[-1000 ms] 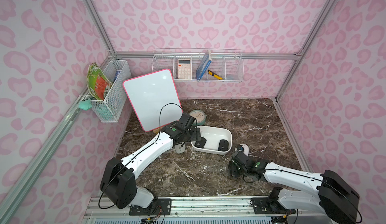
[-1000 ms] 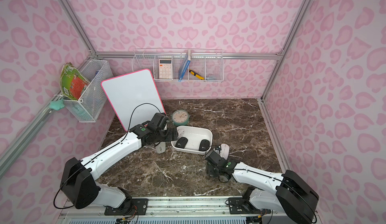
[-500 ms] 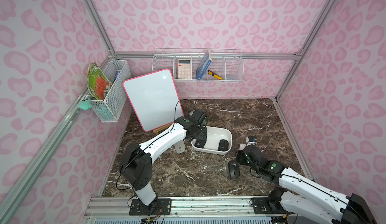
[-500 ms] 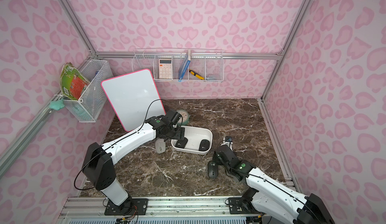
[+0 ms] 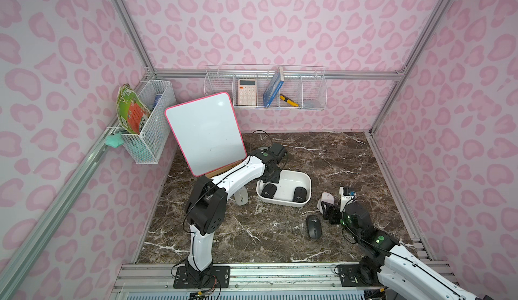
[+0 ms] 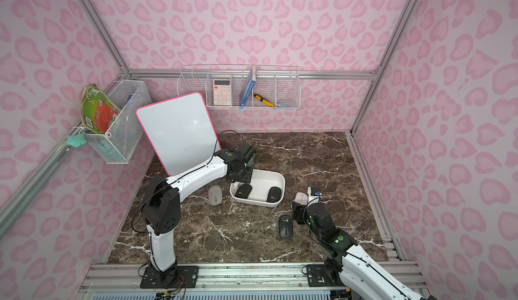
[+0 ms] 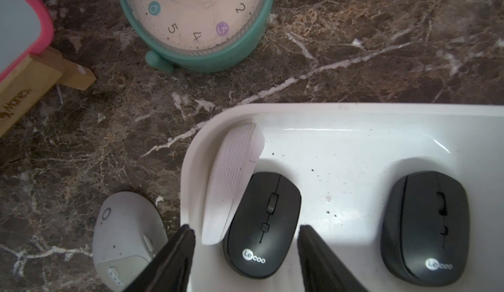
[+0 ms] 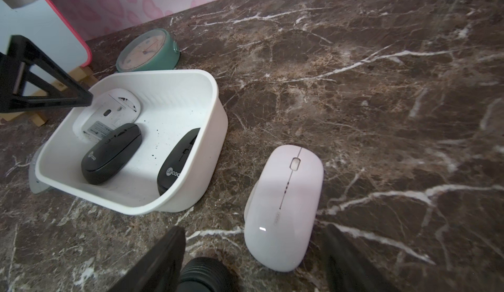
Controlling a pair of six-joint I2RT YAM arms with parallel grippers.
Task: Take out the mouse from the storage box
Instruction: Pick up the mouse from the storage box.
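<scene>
Jaws apart, the left gripper [image 7: 245, 229] hung over the left end of the storage box [image 5: 280, 202]. It straddled two of the three mice inside, and I could not tell whether a finger touched either. One was a flat black mouse [image 7: 261, 222]. The other was a pale mouse [image 7: 234, 181], tipped on its side against the left wall. The second black mouse [image 7: 424, 228] lay at the box's right end.

Three more mice sat out on the marble table [image 5: 336, 158]. A grey mouse [image 7: 125, 236] lay just left of the box, a pink mouse [image 8: 283, 209] to its right, and a dark mouse [image 5: 313, 225] nearer still. The right gripper [image 8: 255, 229] stood wide open and empty, low by the pink mouse, which lay just beyond its fingertips.

One teal clock [image 7: 196, 18] lay just beyond the box, with one whiteboard [image 5: 204, 133] to its left.
</scene>
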